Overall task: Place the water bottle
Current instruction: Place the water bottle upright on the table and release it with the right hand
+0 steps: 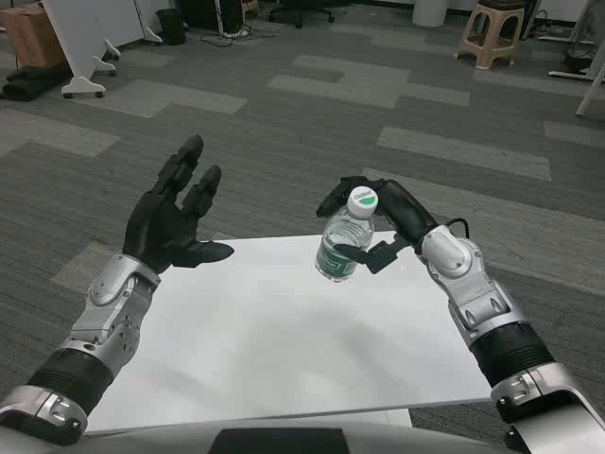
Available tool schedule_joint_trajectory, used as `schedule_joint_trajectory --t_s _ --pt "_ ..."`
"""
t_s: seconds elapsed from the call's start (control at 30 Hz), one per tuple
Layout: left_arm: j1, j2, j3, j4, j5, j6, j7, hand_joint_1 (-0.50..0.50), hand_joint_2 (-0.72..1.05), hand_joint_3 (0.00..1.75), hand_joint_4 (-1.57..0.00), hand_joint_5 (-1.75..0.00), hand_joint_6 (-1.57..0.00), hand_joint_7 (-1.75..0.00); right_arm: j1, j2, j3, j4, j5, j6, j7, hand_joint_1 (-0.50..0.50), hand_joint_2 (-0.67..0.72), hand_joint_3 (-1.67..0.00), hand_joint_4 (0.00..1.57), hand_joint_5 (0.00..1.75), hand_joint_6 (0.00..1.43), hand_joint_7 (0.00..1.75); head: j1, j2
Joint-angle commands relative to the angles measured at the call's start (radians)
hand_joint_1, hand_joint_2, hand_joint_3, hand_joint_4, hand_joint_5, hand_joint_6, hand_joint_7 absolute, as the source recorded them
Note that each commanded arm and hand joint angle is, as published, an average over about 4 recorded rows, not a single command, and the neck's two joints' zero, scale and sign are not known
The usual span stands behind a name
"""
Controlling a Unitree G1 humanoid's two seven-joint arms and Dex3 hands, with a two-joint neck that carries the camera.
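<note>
Grey carpet tiles stretch behind a white table [265, 350] where the robot holds a water bottle [342, 241] aloft

Its right hand [383, 222] grips the clear bottle by the upper body, white cap tilted toward the camera, green label showing, above the table's far edge; the left hand [175, 222] hovers off to the left with fingers spread and holding nothing, and a beige stool [490, 33] stands far back
</note>
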Motion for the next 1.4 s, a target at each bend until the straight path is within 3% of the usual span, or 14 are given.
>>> schedule_joint_trajectory --t_s 0.03,1.0,1.4 --pt "-0.013 0.007 0.014 0.006 -0.005 -0.004 0.004 -0.50 0.34 0.09 0.00 0.00 0.00 0.00 -0.008 -0.009 -0.015 -0.018 0.013 0.009 0.026 -0.46 -0.48 -1.27 1.46 1.55 1.31 0.91 0.005 0.004" --pt "-0.030 0.007 0.014 0.026 -0.006 -0.004 0.004 -0.50 0.34 0.09 0.00 0.00 0.00 0.00 -0.021 -0.004 -0.017 0.009 0.013 0.009 0.026 -0.46 -0.48 -1.27 1.46 1.55 1.31 0.91 0.002 -0.004" --pt "-0.034 0.007 0.017 0.038 -0.008 -0.004 0.004 -0.50 0.34 0.09 0.00 0.00 0.00 0.00 -0.034 0.003 -0.031 0.070 0.014 0.007 0.026 -0.46 -0.48 -1.27 1.48 1.55 1.31 0.91 0.006 -0.007"
